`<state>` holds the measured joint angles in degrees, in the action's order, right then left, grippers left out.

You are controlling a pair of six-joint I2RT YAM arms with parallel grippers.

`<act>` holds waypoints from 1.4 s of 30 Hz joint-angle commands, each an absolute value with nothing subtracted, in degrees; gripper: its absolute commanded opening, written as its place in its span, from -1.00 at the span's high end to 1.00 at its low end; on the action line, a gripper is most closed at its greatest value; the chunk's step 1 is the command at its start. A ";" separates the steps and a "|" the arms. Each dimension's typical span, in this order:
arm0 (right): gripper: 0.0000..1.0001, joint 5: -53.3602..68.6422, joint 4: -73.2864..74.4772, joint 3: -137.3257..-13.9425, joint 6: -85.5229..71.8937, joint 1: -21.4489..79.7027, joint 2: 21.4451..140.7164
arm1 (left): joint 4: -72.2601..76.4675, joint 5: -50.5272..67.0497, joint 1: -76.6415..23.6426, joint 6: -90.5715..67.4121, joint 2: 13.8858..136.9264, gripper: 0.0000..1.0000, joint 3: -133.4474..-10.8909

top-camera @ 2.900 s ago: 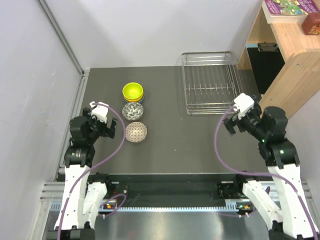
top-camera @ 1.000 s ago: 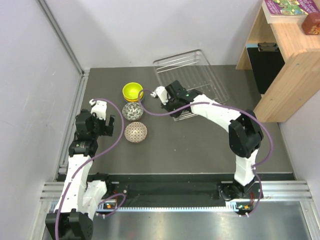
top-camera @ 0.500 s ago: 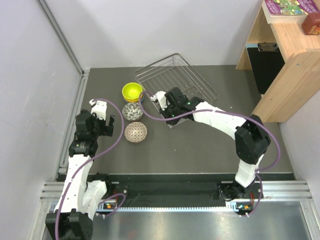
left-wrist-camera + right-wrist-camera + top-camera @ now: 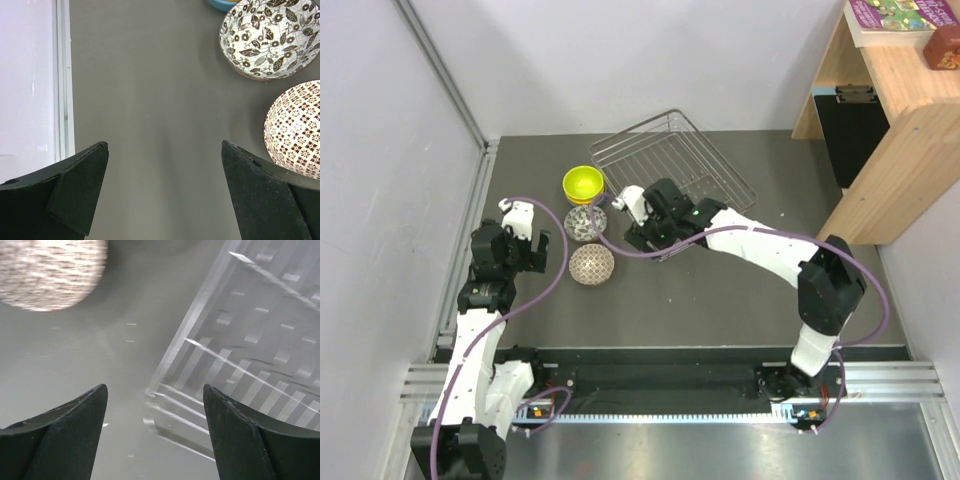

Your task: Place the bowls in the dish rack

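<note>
Shifted rack [image 4: 692, 158], beside right claw [image 4: 648, 241] (jaws apart)

Bowls: five can be counted, left of centre in the top view.
Plain bowls: three, a yellow bowl, and an orange bowl and a blue bowl [image 4: 222, 4] showing only their rims; more in that stack cannot be told.
Patterned bowls: two, leaf-print bowl [image 4: 586, 222] and grid-print bowl [image 4: 591, 264].
Rack [image 4: 670, 160]: one, upper centre.
Arms: two, left arm [image 4: 470, 340] and right arm [image 4: 760, 240].
Grippers: two, left gripper [image 4: 164, 145] and right gripper [image 4: 155, 390].
Shelf [image 4: 890, 100]: one, upper right.
On shelf: one book [image 4: 890, 14], one red box [image 4: 946, 45].
</note>
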<state>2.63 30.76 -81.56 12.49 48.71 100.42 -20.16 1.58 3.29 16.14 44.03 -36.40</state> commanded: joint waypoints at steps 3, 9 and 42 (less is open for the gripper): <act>-0.47 -4.22 25.93 -85.51 15.64 38.95 93.87 | -17.75 1.23 3.43 15.64 43.86 -0.98 -36.21; -0.46 -10.45 22.50 -83.85 22.05 29.46 95.00 | -17.75 1.58 3.43 15.64 43.68 -0.98 -36.21; 1.00 4.48 28.30 -71.72 6.86 11.78 93.35 | -18.37 1.93 3.52 16.26 43.51 -0.98 -36.82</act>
<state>3.46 26.52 -74.72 11.51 11.84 98.94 -20.16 1.65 3.29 16.19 44.03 -35.99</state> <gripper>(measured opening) 0.015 0.991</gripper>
